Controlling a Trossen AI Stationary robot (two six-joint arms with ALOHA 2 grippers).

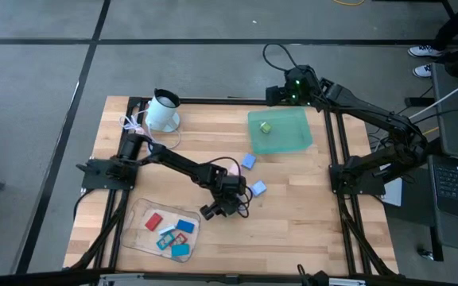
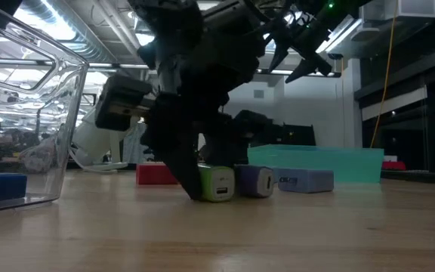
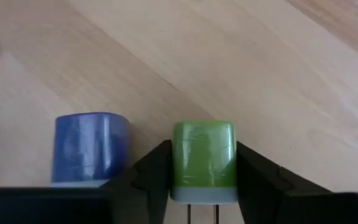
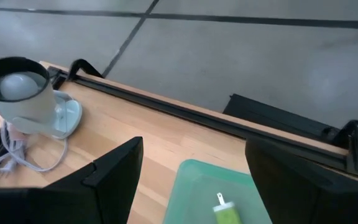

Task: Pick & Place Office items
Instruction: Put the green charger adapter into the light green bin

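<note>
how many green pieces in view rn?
2. One small green blocky piece lies in the teal tray; the other is between the left end effector fingers. Others may be hidden.

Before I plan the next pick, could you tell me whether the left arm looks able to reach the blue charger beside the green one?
Probably yes: the blue charger stands uncovered beside the green charger, which the left end effector grips.

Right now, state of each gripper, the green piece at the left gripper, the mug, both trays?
left gripper: shut on green piece, down at the table
right gripper: open, above the green tray
green tray: holds one green item
clear tray: holds several pieces
mug: upright
</note>
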